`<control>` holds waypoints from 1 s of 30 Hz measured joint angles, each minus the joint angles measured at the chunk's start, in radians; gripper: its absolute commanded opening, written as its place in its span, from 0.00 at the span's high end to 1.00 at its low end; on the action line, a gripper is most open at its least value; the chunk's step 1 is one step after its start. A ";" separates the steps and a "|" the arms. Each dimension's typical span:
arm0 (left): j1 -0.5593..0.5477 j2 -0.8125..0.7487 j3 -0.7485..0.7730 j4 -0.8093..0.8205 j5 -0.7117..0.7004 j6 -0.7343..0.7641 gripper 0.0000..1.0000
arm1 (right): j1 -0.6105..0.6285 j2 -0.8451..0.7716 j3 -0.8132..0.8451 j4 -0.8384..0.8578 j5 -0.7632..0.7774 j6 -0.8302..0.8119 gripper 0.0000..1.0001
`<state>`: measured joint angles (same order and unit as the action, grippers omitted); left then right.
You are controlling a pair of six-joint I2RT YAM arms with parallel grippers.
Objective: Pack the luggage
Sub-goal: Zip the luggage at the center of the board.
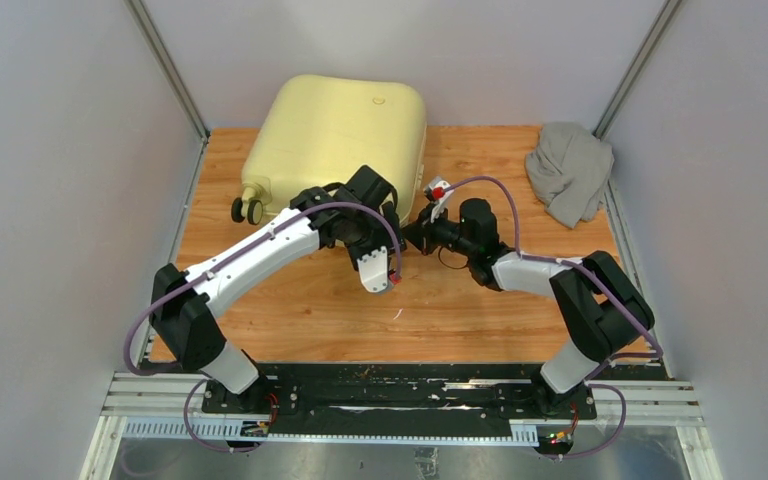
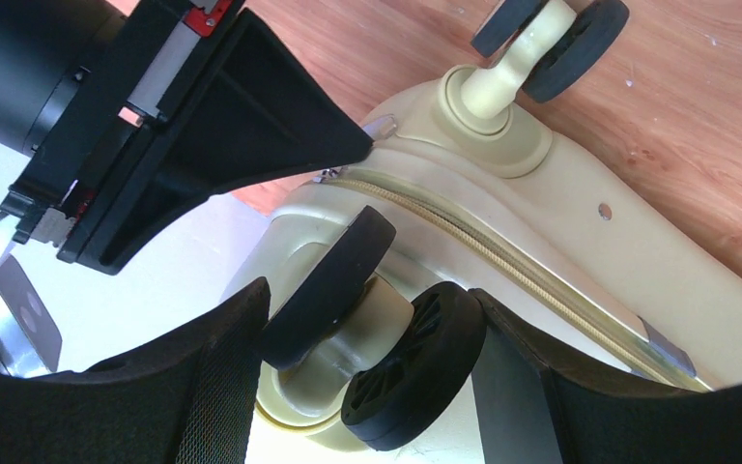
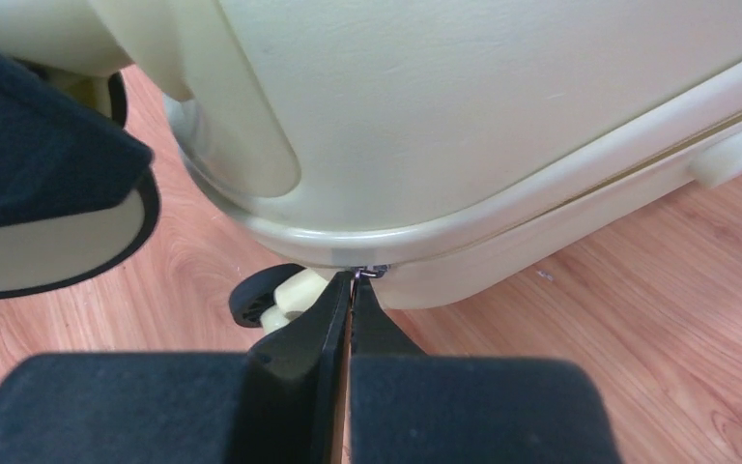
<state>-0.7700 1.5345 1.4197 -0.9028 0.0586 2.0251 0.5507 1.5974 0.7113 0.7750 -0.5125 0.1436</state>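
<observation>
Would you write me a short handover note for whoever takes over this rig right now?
Left gripper: clamped on a caster at a near corner of the luggage.
Right gripper: shut, tips pinching the zipper pull at the seam.
Luggage lies closed on the table, far left; grey cloth sits outside it, far right.
Done: both grips set, nothing packed.
Left: probably unzip, open, load the cloth, close.

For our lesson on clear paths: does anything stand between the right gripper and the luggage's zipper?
Nothing visible does. The right gripper, shut, appears to pinch the zipper pull on the luggage seam; the left gripper seems to hold a caster wheel.
</observation>
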 measured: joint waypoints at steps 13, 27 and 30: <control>-0.039 0.126 0.147 -0.034 -0.061 -0.168 1.00 | 0.000 0.011 0.006 0.009 0.103 0.103 1.00; -0.068 0.148 0.409 0.178 -0.191 -0.502 0.00 | -0.054 0.024 -0.158 0.093 0.048 0.323 0.34; -0.068 0.076 0.391 0.163 -0.240 -0.655 0.00 | -0.140 -0.041 -0.193 0.046 0.046 0.320 0.29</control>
<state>-0.8383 1.6104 1.8111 -0.7403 -0.1818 1.3701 0.4103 1.5562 0.5182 0.8211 -0.4664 0.4637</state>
